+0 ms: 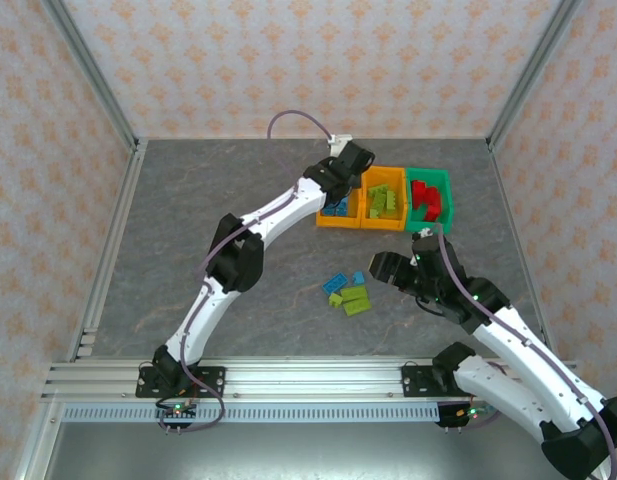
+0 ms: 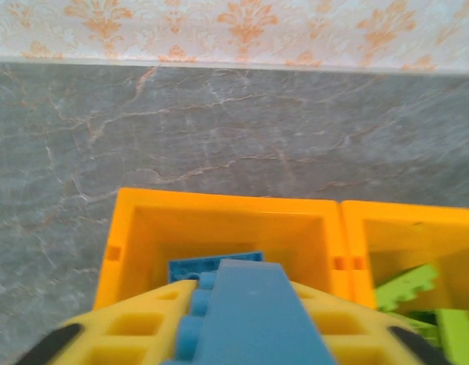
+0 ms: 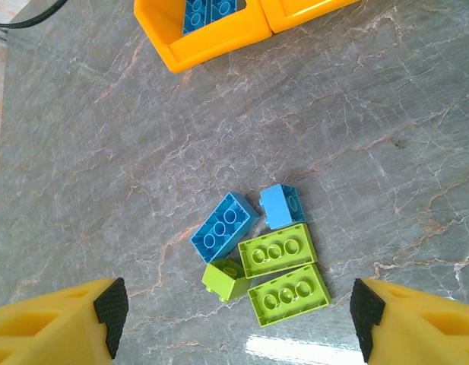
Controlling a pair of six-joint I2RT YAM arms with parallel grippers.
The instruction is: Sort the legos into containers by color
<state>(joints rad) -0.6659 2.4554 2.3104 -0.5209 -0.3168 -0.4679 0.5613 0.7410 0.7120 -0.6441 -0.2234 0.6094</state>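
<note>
- Your left gripper [image 1: 336,192] pinches a blue brick [image 2: 253,312] above the left orange bin [image 2: 219,220], which already holds blue; let go off-centre and it may bounce off the rim, or into the middle orange bin [image 2: 416,220] of lime green.
- Five loose bricks [image 3: 257,255] lie touching on the table [image 3: 371,114]; your right gripper [image 3: 236,308], spread wide above them, could catch two colours together or scatter them.

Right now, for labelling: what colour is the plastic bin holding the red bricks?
Green rectangular plastic bin, seen best in top external view.
</note>
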